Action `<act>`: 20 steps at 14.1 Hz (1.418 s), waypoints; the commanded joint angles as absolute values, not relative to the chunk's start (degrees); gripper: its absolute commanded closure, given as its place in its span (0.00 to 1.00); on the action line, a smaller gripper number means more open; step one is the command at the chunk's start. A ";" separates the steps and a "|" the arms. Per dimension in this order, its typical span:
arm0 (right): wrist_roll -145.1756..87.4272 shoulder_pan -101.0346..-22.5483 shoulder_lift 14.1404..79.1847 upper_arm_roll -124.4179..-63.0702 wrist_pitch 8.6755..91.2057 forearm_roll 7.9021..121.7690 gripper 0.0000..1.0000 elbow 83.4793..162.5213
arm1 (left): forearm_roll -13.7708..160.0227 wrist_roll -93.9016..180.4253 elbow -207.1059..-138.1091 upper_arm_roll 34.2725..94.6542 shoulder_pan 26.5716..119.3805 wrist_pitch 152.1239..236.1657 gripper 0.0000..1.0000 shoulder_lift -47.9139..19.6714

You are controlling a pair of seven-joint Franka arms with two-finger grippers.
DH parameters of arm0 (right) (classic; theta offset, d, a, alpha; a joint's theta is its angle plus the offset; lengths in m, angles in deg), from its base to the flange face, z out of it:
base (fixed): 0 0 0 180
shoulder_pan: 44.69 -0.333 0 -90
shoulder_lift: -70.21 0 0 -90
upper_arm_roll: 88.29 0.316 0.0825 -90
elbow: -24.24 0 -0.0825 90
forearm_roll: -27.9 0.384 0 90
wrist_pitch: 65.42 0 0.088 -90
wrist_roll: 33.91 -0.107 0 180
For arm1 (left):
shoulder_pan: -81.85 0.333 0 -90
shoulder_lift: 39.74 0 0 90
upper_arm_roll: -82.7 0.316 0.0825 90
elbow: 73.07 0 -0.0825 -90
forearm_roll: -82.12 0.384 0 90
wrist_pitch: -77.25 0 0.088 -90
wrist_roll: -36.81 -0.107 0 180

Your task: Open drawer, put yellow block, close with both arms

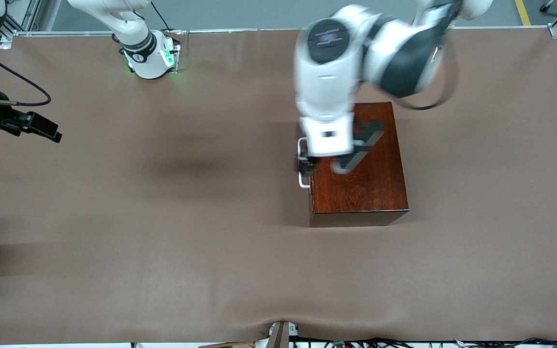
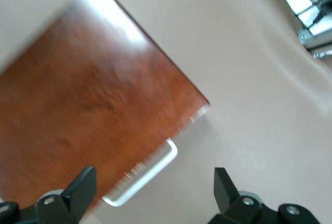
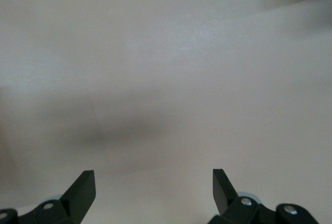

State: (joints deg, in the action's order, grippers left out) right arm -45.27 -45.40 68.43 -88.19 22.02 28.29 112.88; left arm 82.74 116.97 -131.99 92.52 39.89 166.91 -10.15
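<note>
The glossy reddish-brown wooden box (image 1: 361, 169) sits on the brown tabletop (image 1: 162, 241), toward the left arm's end. Its drawer (image 1: 310, 186) is shut flush with the box, on the side that faces the right arm's end of the tabletop. Only the drawer's white U-shaped handle (image 1: 302, 166) stands out from that face.

The left arm (image 1: 336, 72) reaches down from its base over the box. The left claw (image 1: 306, 163) is over the box's edge at the handle. In the left wrist view, the left claw (image 2: 150, 193) has its two black fingers (image 2: 83, 185) spread wide with nothing between them. The handle (image 2: 142, 180) and the box top (image 2: 88, 110) lie below, the handle under the gap between the fingers and not gripped.

The right arm (image 1: 136, 41) waits near its base. The right claw (image 3: 153, 190) shows in the front view and the right wrist view, where it hangs over bare tabletop (image 3: 166, 79). Its fingers (image 3: 82, 187) stand fully apart and hold nothing.

The yellow block does not show in any view.
</note>
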 commanded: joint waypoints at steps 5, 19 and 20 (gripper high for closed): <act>-46.21 -45.40 68.81 -88.03 21.42 28.25 0.00 111.61 | 81.59 90.63 -134.33 91.75 52.57 156.28 0.00 -18.73; -46.21 -45.31 68.72 -88.12 21.33 29.04 0.00 111.69 | 82.65 49.66 -164.55 82.37 76.91 162.68 0.00 -41.67; -46.21 -45.22 68.72 -88.12 21.42 29.13 0.00 111.61 | 82.56 48.16 -165.09 80.78 78.41 162.68 0.00 -42.37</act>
